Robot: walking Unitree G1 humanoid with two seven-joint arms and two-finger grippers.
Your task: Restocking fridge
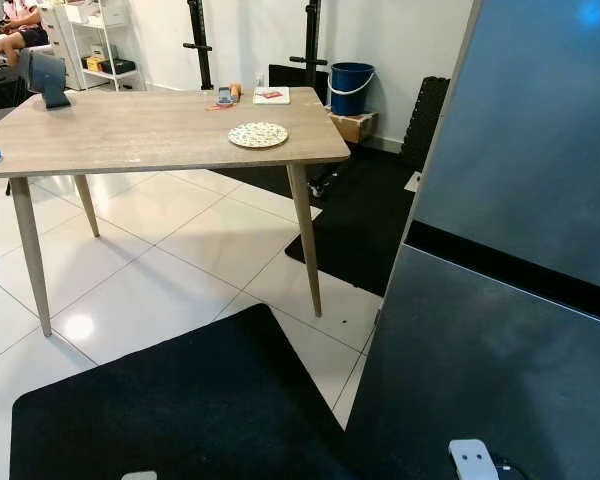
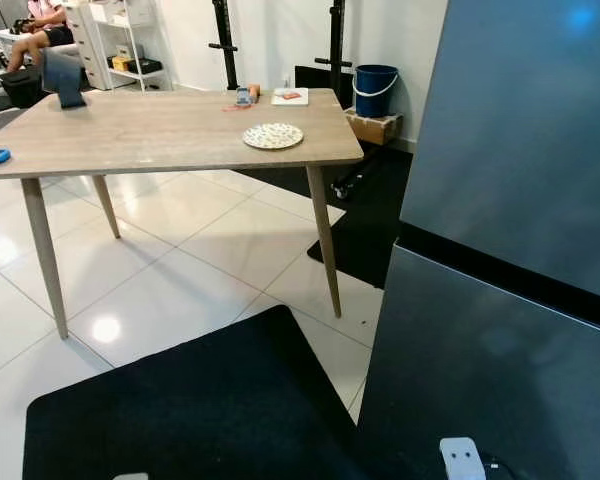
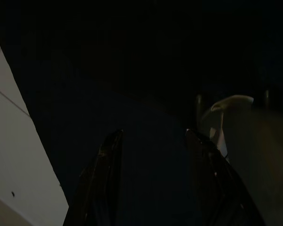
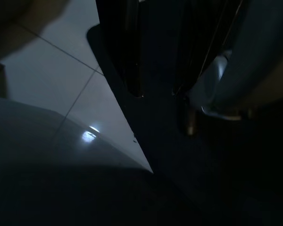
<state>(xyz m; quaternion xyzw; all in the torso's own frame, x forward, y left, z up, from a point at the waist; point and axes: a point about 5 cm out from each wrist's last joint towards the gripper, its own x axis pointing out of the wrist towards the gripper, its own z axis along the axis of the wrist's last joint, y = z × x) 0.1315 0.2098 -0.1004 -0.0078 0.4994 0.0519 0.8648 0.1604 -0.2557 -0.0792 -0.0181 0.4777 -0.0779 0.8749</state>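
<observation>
Restock looks barely begun: fridge [image 1: 520,300], near right, doors shut, nothing in hand. Both arms are moving; left gripper [image 3: 153,181] jaws spread, right gripper [image 4: 155,92] jaws apart too, both empty over black mat [image 1: 180,410]. Wooden table [image 1: 130,135], far left, carries patterned plate [image 1: 257,134], small bits. White tile floor [image 1: 160,270]; blue bucket [image 1: 351,87] by far wall.

Wooden table [image 1: 130,135]: patterned plate [image 1: 258,134], tablet stand [image 1: 46,79].
</observation>
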